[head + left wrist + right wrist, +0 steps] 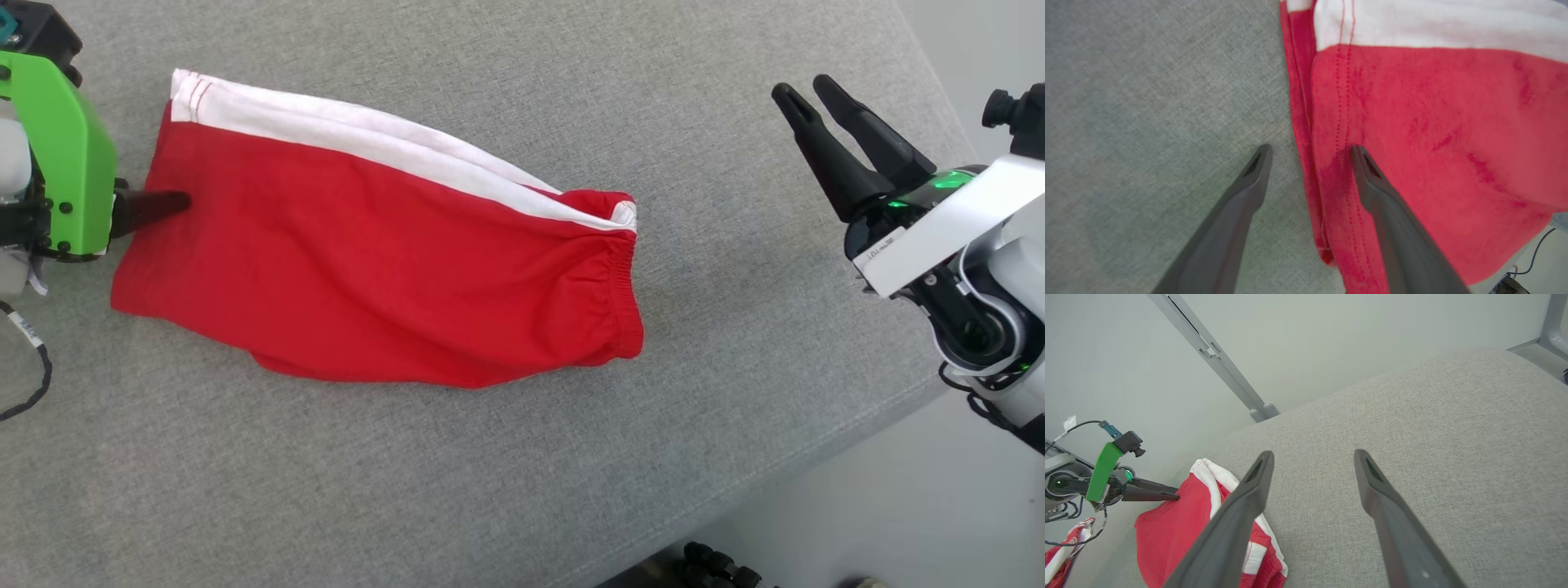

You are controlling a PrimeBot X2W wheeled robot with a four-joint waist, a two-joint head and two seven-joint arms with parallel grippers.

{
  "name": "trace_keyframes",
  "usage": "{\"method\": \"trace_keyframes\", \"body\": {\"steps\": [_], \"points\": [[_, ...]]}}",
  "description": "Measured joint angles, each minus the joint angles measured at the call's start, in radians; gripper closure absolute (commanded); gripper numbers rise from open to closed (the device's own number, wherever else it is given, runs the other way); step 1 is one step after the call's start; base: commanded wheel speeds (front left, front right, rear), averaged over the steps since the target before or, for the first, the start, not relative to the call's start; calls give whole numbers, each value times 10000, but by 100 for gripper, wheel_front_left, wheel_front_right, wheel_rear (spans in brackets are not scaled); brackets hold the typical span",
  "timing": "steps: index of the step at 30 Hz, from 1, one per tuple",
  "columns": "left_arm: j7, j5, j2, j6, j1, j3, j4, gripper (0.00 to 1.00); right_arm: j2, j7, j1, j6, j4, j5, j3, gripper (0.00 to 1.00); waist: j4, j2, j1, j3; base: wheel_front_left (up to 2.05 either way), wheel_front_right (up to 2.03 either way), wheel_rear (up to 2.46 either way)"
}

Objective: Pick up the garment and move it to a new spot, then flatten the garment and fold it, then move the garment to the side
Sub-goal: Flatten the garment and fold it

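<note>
Folded red-and-white jersey garment [367, 269] is lying ready.
The left gripper [1311, 148] and right gripper [1313, 452] are standing fingers-apart; pinch all hem layers.

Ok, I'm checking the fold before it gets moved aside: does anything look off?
The garment lies folded on the grey cushion, but untidily: its near edge sags in an uneven curve and white layers splay out along the far edge. The open left gripper straddles its hem, one finger over the cloth.
</note>
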Motion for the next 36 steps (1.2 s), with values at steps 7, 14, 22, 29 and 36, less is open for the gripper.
{"method": "trace_keyframes", "body": {"steps": [7,14,22,29,36], "points": [[525,-646,-52,8,80,165,44,0,1053,-130,1217,2,-17,-1281,-1444,0,-198,0,0,42,0,0,0],[587,-796,-224,8,320,123,-58,100,1622,-132,2026,2,-10,-1816,-1958,0,-184,0,0,-235,0,0,0],[52,-848,-391,-25,925,113,71,100,1960,130,2369,2,230,-2011,-1985,0,120,0,0,-864,0,0,0],[-88,-1195,-420,35,1886,25,-56,100,2132,520,2733,2,589,-2004,-1850,0,579,0,-1,-1829,0,0,0],[-426,-1762,-58,349,3198,0,-686,100,2257,621,3490,0,838,-1755,-1870,0,1154,0,-1,-2882,0,0,0]]}}
